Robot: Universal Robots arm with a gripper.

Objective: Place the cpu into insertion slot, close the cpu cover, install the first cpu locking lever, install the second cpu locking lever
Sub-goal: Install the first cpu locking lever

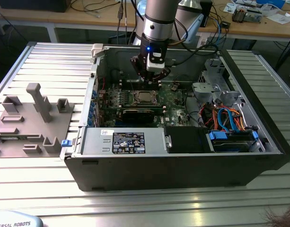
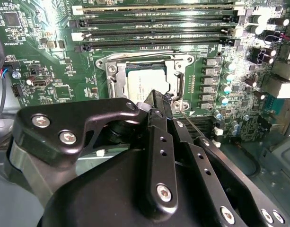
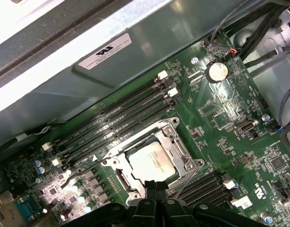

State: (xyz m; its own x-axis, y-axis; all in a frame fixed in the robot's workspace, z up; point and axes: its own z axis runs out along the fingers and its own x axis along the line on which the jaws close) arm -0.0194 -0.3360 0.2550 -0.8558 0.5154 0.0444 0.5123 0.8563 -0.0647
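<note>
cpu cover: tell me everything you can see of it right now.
The cpu cover is a thin silver metal frame with a large square opening. It lies flat, closed down over the cpu, whose shiny grey top shows through the opening. The cover sits on the green motherboard, beside the long memory slots. The claw hangs at one edge of it, jaws together; whether it touches cannot be told.

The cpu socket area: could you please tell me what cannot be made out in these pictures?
- Second wrist view: the black end effector hides the near edge of the small square silver-topped cpu and its thin silver metal cover frame.
- First wrist view: the end effector covers the cover frame's near corner.
- Exterior view: the cpu is too small to judge its latching.
</note>
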